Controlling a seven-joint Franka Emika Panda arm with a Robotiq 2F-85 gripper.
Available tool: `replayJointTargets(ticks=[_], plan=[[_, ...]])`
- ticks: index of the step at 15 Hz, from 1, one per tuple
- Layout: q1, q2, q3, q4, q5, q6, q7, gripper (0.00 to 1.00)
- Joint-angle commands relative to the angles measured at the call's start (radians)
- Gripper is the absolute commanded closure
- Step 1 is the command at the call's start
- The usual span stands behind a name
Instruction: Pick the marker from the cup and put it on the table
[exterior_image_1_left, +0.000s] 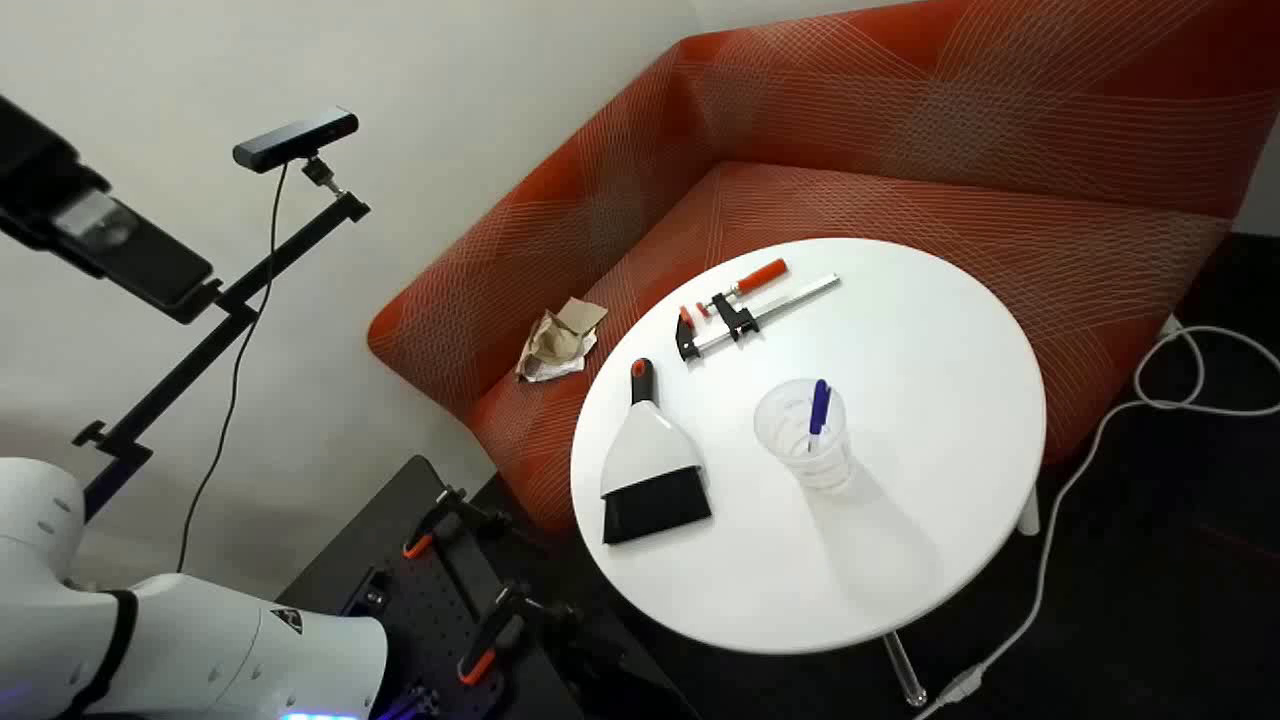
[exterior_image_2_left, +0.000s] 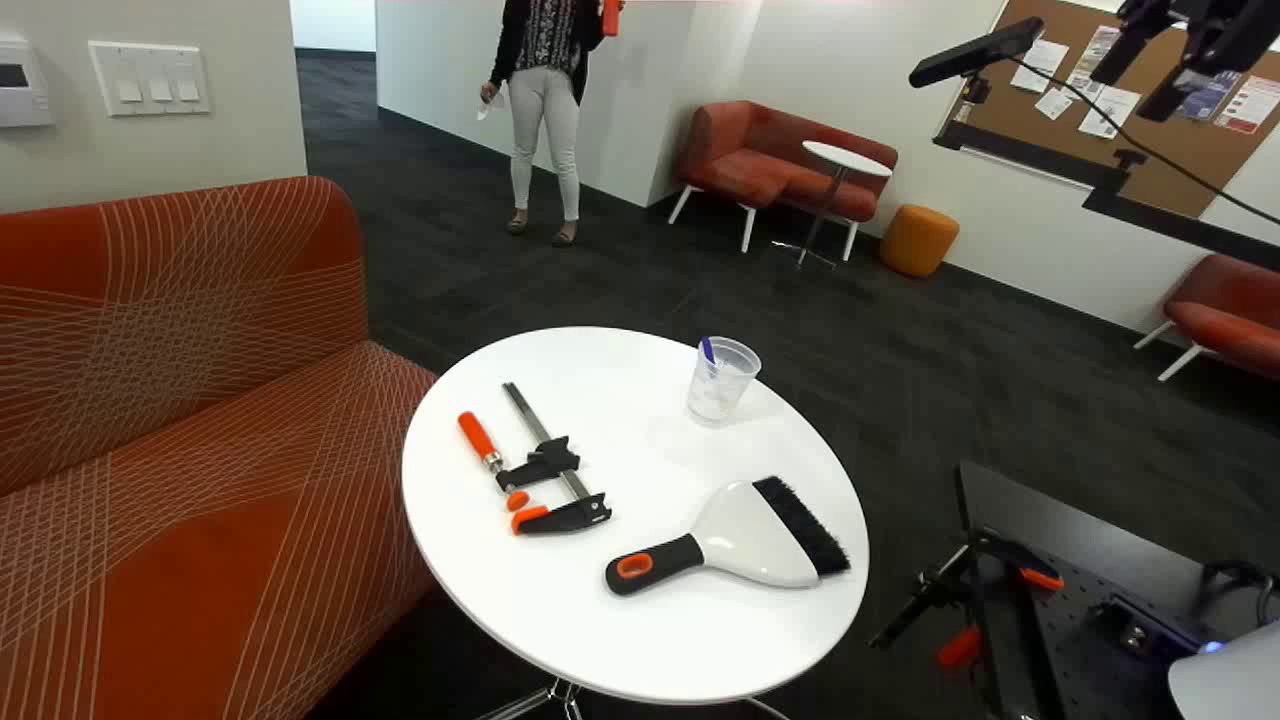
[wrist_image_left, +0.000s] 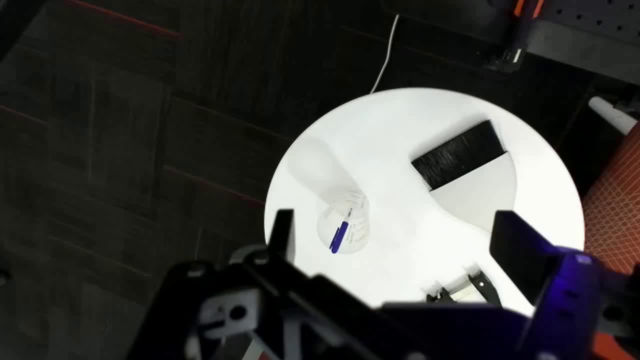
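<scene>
Table (exterior_image_1_left: 960, 390) was brightly lit in all views, its white top near washed-out. Light fell from above at a slant: in an exterior view the cup (exterior_image_1_left: 785, 435) threw a long, soft shadow (exterior_image_1_left: 875, 550) to lower right; in the wrist view that shadow ran up and left. Clear walls of the cup read faintly against the white. White of the dustpan (wrist_image_left: 480, 187) separated only weakly from the table in the wrist view. Floor (wrist_image_left: 200, 125) sank almost to black there, detail thin. Gripper (wrist_image_left: 392, 239) was dark and out of focus there too, a violet-blue tint over part of it. Blue light (exterior_image_1_left: 320, 716) glowed low on the arm (exterior_image_1_left: 250, 650).
</scene>
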Motion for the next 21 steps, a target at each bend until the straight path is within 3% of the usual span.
replayJointTargets(ticks=[1, 12, 17, 21], plan=[[0.009, -0.001, -0.006, 0.003, -0.004, -0.005, 0.004, 0.00], [0.009, -0.001, -0.006, 0.003, -0.004, -0.005, 0.004, 0.00], [0.031, 0.053, -0.011, -0.001, 0.031, 0.081, 0.040, 0.00], [0.043, 0.159, -0.028, -0.008, 0.090, 0.213, 0.083, 0.00]])
